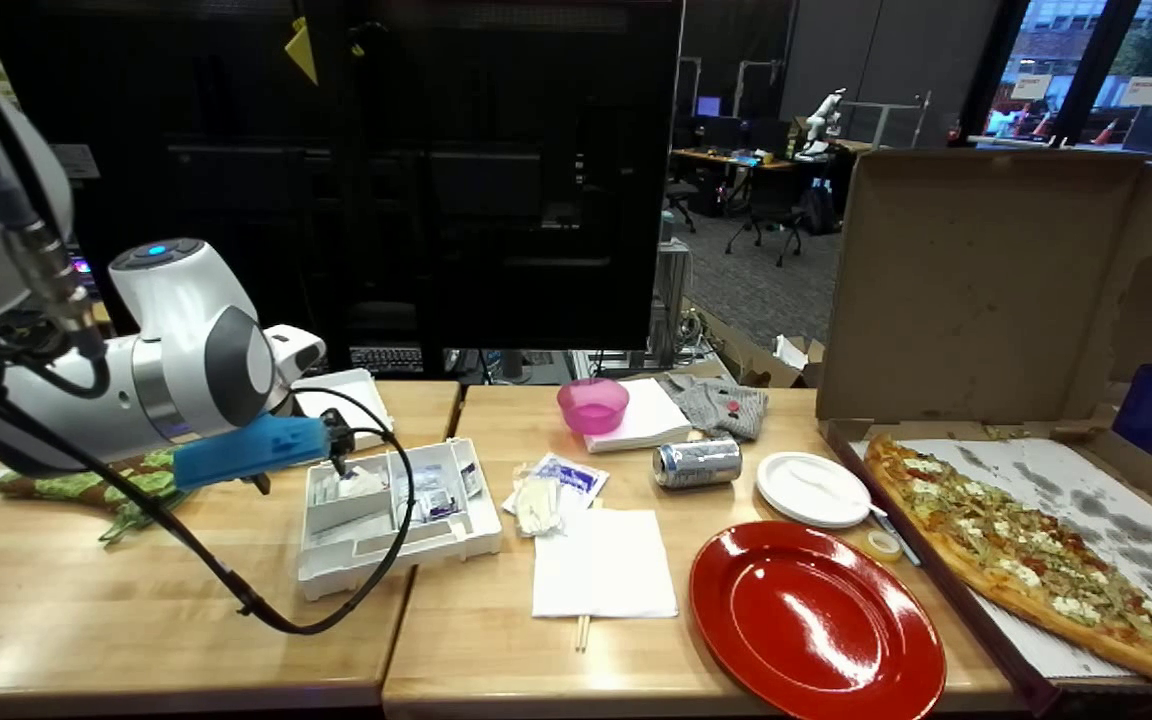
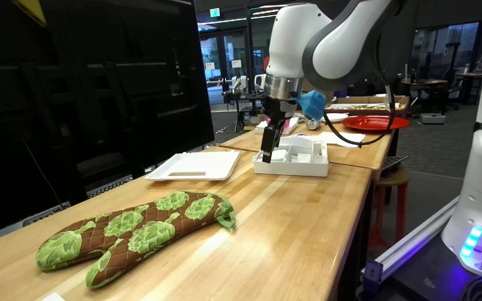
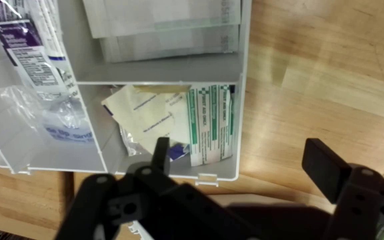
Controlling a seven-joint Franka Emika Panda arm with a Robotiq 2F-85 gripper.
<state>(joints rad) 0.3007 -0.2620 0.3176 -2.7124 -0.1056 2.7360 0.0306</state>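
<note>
From where I stand, the box [image 2: 291, 169] sits close below the gripper [image 3: 238, 156], which is spread wide and empty, and it looks light yet stiff, best pinched at its thin rim [image 3: 239, 133], the bandages [image 3: 210, 125] inside likely flimsy.

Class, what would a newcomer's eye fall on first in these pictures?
Probably the shiny red plate, beside the open pizza box in an exterior view. Next, perhaps, the patterned oven mitt lying on the table. The wrist view shows the open gripper near a white box of packets.
</note>
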